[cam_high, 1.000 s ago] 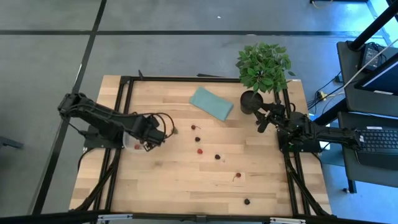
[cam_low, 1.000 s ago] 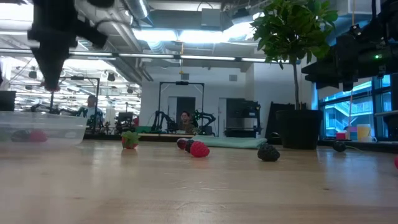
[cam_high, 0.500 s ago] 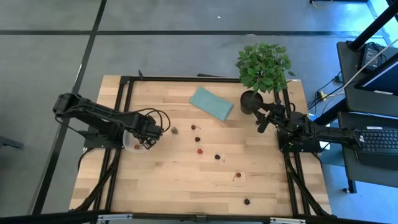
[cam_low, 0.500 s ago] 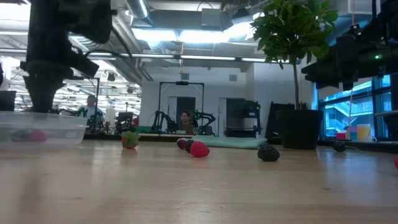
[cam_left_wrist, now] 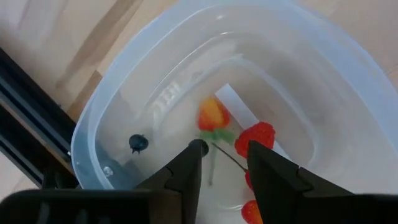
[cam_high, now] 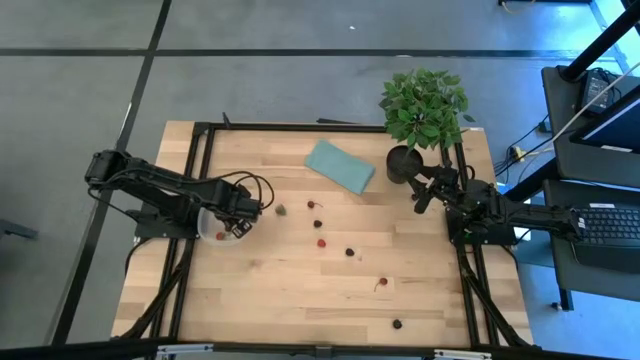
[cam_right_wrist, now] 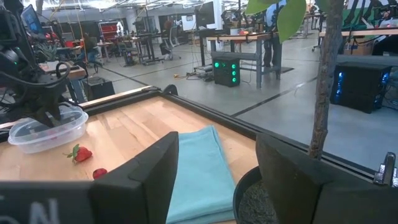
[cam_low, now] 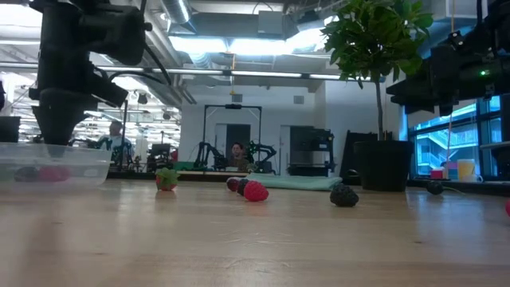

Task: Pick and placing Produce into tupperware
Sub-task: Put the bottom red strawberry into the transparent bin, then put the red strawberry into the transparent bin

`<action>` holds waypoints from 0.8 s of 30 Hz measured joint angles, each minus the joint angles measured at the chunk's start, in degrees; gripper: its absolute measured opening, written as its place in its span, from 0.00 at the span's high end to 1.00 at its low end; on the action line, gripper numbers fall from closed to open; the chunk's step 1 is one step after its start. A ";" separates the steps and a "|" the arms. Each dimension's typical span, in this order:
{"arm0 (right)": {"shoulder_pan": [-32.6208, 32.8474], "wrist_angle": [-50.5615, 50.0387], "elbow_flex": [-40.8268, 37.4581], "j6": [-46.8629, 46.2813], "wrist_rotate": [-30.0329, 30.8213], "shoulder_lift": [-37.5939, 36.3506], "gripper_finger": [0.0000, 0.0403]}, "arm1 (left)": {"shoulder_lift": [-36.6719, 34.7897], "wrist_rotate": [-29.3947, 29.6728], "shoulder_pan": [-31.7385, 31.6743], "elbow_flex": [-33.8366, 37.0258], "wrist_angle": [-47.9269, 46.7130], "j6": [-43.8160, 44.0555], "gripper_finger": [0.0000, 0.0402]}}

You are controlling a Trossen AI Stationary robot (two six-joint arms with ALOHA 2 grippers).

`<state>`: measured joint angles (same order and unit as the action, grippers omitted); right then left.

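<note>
The clear tupperware [cam_high: 212,228] stands at the table's left side and also shows in the low view [cam_low: 52,163]. It holds a few red fruits [cam_left_wrist: 256,138] and a dark berry [cam_left_wrist: 138,143]. My left gripper [cam_left_wrist: 227,149] is open, pointing down into the tupperware just above the fruits, and touches nothing I can see. Several red and dark fruits [cam_high: 321,242] lie loose on the table's middle; one with a green top [cam_high: 281,210] lies nearest the tupperware. My right gripper [cam_right_wrist: 217,186] is open and empty at the table's right edge, beside the plant pot.
A flat teal pad [cam_high: 340,165] lies at the far middle. A leafy potted plant [cam_high: 424,105] stands at the far right corner, close to my right arm. A black frame rail [cam_high: 195,190] runs along the table just left of the tupperware.
My left gripper has come down into the tupperware.
</note>
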<state>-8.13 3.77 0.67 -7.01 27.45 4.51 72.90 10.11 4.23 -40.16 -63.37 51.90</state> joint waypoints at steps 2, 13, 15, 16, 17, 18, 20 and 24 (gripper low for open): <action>0.01 0.00 0.00 0.01 0.00 0.00 0.46 | 0.00 -0.61 0.00 0.00 0.00 0.04 0.70; 0.01 0.00 0.00 1.50 0.01 0.00 0.46 | 0.00 -3.43 0.00 -1.59 -0.17 -4.34 0.48; -0.01 0.00 0.00 1.52 0.01 0.00 0.46 | 0.02 -2.84 0.00 -3.19 -0.29 -5.13 0.45; -0.01 0.00 0.00 1.58 -0.01 0.00 0.46 | 0.02 -2.64 0.00 -4.23 -0.39 -6.33 0.44; 0.01 0.00 0.00 1.72 0.00 0.00 0.46 | 0.02 -2.53 0.00 -5.32 -0.35 -7.81 0.43; -0.01 0.00 0.00 1.90 -0.01 0.00 0.46 | 0.02 -2.42 0.00 -6.38 -0.30 -8.93 0.43; 0.00 0.00 0.00 2.70 0.01 0.00 0.46 | 0.02 -1.72 0.00 -8.48 0.38 -10.46 0.42; -0.01 0.00 0.00 3.00 0.00 0.00 0.46 | 0.02 0.74 -0.59 -11.04 6.62 -17.09 0.42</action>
<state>-8.14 3.77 0.67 -4.01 27.46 4.51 72.93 10.84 3.64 -51.20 -56.75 34.81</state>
